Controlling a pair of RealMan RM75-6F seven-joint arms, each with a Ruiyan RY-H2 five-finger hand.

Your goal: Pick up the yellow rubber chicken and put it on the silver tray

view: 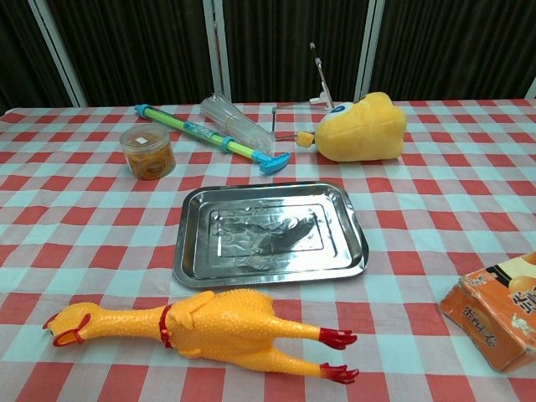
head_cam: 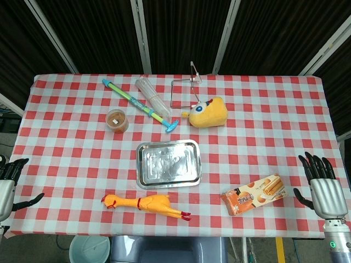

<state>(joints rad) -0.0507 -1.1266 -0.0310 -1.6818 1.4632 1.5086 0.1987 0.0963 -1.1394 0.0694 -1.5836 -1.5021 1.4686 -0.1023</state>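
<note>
You are facing a table (head_cam: 66, 137) wearing a red-and-white checked cloth, with dark panels and pale metal struts (head_cam: 141, 33) standing behind it. Near its middle the silver tray (head_cam: 168, 164) is lying flat with nothing in it. Just in front of it, close to your edge and not touching it, the yellow rubber chicken (head_cam: 145, 203) is lying on its side, red beak pointing to your left, red feet to your right. Further back a yellow plush toy (head_cam: 208, 113) is resting beside a wire stand (head_cam: 184, 90), then a blue-green water squirter (head_cam: 140, 105) and a clear plastic tube (head_cam: 152, 94). To your right an orange snack box (head_cam: 254, 195) is showing print too small to read; a small lidded jar (head_cam: 117, 120) is sitting left. Your left hand (head_cam: 10, 183) and right hand (head_cam: 322, 185) are hovering at the table's outer edges, fingers spread, holding nothing.
</note>
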